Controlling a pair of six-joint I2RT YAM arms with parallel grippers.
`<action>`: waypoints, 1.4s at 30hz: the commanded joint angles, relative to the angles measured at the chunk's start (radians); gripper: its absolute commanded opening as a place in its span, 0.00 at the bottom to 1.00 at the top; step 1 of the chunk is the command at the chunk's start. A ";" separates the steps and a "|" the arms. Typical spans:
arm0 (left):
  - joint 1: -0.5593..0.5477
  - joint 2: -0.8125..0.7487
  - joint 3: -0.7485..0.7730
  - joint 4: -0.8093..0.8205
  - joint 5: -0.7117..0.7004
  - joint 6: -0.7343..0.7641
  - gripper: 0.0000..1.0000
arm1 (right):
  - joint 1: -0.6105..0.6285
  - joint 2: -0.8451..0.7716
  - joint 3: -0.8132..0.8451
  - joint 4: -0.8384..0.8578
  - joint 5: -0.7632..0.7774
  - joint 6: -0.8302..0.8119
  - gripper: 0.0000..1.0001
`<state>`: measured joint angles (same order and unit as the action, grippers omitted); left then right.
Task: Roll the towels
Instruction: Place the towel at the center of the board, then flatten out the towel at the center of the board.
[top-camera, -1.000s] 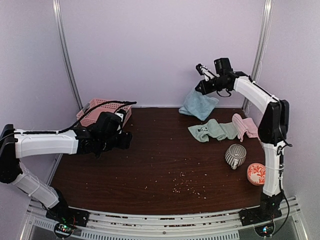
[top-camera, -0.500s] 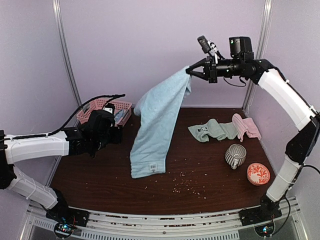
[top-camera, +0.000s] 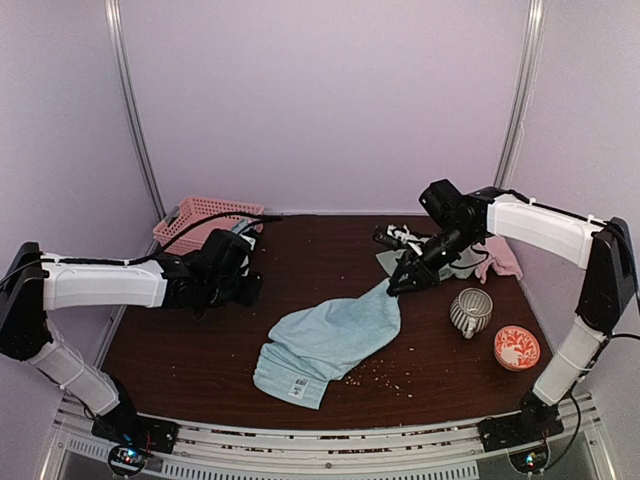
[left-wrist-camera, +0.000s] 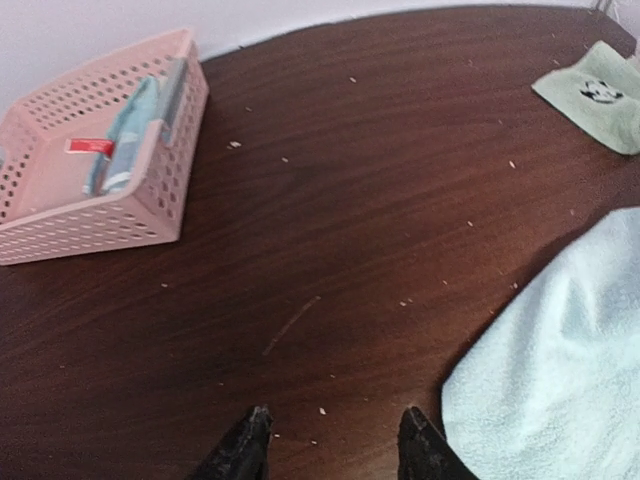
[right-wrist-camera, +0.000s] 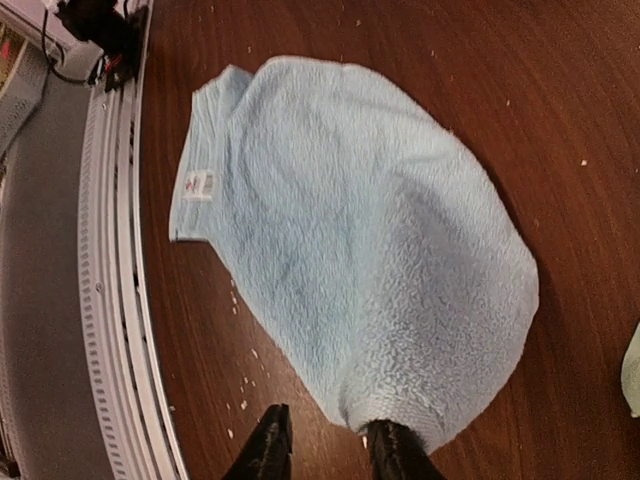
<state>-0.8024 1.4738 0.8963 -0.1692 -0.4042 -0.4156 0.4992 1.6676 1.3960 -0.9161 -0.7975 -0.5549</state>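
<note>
The dark wooden table (top-camera: 190, 345) fills the top view. A light blue towel (top-camera: 335, 335) lies rumpled and partly folded on it, from the centre toward 7 o'clock, with its white label at the near corner. The right gripper (right-wrist-camera: 330, 445) hovers well above the table at the towel's raised 2 o'clock corner. Its jaws stand a narrow gap apart with bare wood between them, and the cloth's edge lies against one finger and is not pinched.

The left gripper (left-wrist-camera: 335, 448) hovers at 9 o'clock, just beside the towel's left edge. Its jaws are moderately apart and hold nothing.

A pink perforated basket (top-camera: 200, 213) stands at 10 o'clock, with a light blue cloth (left-wrist-camera: 125, 140) bearing a red tag inside.

At 2 o'clock lies a sage green towel (left-wrist-camera: 585, 85) with a small dark mark, and a pink towel (top-camera: 503, 258) lies bunched beside it. A ribbed grey mug (top-camera: 470, 312) stands at 3 o'clock, and a red patterned bowl (top-camera: 517, 347) is at 4 o'clock. Pale crumbs (top-camera: 365, 372) dot the wood near 6 o'clock.
</note>
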 joint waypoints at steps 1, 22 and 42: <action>-0.003 0.044 0.050 -0.070 0.232 0.018 0.43 | -0.002 -0.061 -0.053 -0.212 0.151 -0.245 0.32; -0.003 0.045 -0.106 -0.221 0.705 0.006 0.54 | 0.127 0.353 0.140 0.070 0.519 0.155 0.64; -0.038 -0.143 0.517 -0.519 -0.103 0.316 0.00 | 0.050 0.040 0.358 0.237 0.396 -0.026 0.00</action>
<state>-0.7963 1.5078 1.4055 -0.6292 -0.3038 -0.2234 0.5812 2.0357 1.9938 -0.8253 -0.3309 -0.4217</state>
